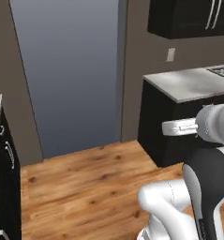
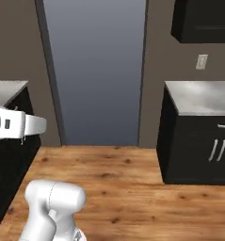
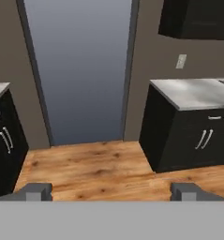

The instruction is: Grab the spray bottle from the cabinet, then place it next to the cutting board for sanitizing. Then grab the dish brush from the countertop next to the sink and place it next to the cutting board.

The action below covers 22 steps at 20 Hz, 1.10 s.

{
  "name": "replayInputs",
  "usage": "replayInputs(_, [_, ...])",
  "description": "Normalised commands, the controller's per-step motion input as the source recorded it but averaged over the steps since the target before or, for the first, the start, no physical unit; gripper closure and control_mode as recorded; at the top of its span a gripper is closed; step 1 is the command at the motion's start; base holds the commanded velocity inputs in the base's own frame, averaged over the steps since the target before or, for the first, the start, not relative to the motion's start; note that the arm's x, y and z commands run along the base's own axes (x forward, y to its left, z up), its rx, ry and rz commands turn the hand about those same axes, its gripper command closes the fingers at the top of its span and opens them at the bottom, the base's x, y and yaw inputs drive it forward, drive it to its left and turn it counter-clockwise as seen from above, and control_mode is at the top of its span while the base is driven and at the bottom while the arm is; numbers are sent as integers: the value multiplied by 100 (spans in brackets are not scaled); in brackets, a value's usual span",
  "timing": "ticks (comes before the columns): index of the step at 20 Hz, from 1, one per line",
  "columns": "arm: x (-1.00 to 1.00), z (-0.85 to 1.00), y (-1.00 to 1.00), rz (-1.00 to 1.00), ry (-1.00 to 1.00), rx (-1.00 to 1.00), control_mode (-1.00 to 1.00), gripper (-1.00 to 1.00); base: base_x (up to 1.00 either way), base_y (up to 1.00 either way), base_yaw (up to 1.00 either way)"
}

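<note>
The desk (image 3: 193, 91), a grey-white marbled slab on dark base cabinets with silver handles, sits at about 3 o'clock in the hand view; its visible top is bare. A dark wall cabinet (image 3: 197, 18) hangs at 1 o'clock above it.

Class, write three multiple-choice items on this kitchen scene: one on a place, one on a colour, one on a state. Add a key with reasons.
1. In the hand view, where is the wall outlet?
A. above the right countertop
B. on the floor
C. on the doorway

2. What colour is the floor?
A. white
B. orange-brown wood
C. green

3. How do the end effector fingers stand?
A. clamped on a bottle
B. shut empty
C. wide apart, empty

Key: A, the outlet sits on the wall over the countertop; B, planks show grain; C, the tips flank bare floor.
</note>
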Motion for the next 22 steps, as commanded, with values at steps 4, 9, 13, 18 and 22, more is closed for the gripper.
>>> replayInputs(4, [0,0,0,0,0,0,100,-100,0,0,-100])
replayInputs(9, [0,0,0,0,0,0,100,-100,0,0,-100])
replayInputs(13, [0,0,0,0,0,0,100,-100,0,0,-100])
replayInputs(18, [0,0,0,0,0,0,100,-100,0,0,-100])
replayInputs(22, [0,0,0,0,0,0,100,-100,12,25,-96])
